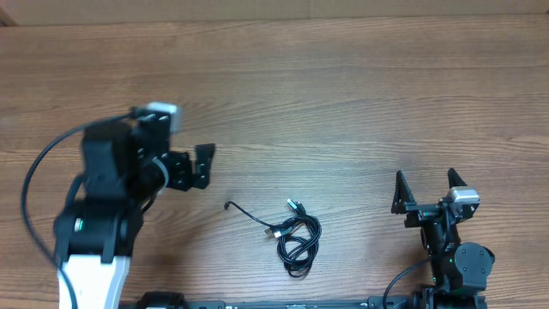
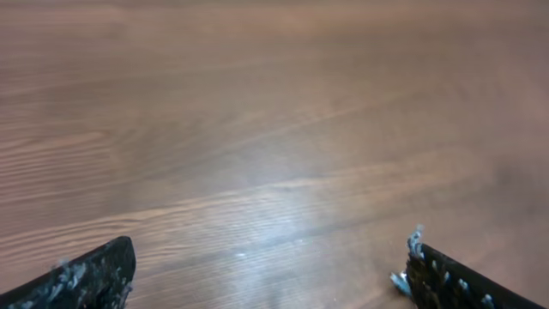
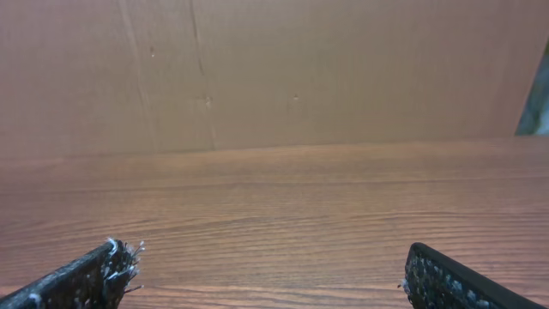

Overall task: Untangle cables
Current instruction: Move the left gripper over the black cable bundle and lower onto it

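The cables (image 1: 296,240) are thin black cords with small silver plug ends, bundled in a loose loop on the wooden table near the front middle, with one end trailing left to a plug (image 1: 230,206). My left gripper (image 1: 206,163) is open and empty, up and to the left of the bundle; its wrist view (image 2: 270,270) shows only bare wood between the fingers. My right gripper (image 1: 426,182) is open and empty, to the right of the bundle; its wrist view (image 3: 270,270) shows bare table. The cables do not show in either wrist view.
The wooden table (image 1: 343,86) runs wide behind the cables. A brown cardboard wall (image 3: 274,69) stands at the table's far edge in the right wrist view. The left arm's thick black wire (image 1: 39,172) loops at the left.
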Motion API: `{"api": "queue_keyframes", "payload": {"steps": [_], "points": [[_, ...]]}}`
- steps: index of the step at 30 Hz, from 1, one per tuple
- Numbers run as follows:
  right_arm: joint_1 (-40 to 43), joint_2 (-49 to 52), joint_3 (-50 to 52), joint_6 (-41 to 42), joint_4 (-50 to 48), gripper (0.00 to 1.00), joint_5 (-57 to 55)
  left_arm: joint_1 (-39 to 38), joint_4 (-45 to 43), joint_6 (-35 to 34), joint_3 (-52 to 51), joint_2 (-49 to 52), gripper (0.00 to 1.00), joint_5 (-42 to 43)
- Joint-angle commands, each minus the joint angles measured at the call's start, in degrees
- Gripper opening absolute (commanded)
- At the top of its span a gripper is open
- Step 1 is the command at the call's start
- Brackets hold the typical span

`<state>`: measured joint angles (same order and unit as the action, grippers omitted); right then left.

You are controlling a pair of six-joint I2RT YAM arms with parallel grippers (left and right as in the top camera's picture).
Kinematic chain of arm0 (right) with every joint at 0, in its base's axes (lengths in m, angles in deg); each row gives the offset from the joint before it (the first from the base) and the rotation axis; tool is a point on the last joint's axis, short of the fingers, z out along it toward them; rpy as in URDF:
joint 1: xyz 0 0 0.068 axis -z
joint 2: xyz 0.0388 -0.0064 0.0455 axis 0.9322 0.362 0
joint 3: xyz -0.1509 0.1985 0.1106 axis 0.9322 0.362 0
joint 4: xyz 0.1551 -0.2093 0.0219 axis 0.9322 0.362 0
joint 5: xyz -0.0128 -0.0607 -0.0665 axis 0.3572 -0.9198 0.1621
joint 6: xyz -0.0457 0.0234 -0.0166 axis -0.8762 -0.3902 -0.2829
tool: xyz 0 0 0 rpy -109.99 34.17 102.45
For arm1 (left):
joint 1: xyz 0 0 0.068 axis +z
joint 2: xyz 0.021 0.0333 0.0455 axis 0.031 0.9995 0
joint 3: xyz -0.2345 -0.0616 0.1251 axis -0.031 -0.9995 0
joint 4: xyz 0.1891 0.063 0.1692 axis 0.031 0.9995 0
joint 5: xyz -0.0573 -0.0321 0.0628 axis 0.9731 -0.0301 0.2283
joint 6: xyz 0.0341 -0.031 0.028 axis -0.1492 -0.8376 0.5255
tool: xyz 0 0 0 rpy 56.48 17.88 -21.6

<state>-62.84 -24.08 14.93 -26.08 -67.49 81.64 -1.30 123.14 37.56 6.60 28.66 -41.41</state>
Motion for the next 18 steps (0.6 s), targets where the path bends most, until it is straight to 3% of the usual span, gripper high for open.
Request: {"api": "queue_keyframes", "payload": {"steps": [1,10,18], "points": [[-0.17,-0.39,0.57,0.35,-0.22,1.00,-0.52,-6.45,5.03,8.39,6.43,7.21,1.00,1.92],[-0.17,-0.39,0.57,0.33,-0.22,1.00,-0.52,-23.08,9.62,22.40,10.29,19.87,1.00,1.86],[-0.17,-0.39,0.57,0.35,-0.22,1.00,-0.52,-26.97,5.57,22.73,10.29,29.29,1.00,2.32]]}}
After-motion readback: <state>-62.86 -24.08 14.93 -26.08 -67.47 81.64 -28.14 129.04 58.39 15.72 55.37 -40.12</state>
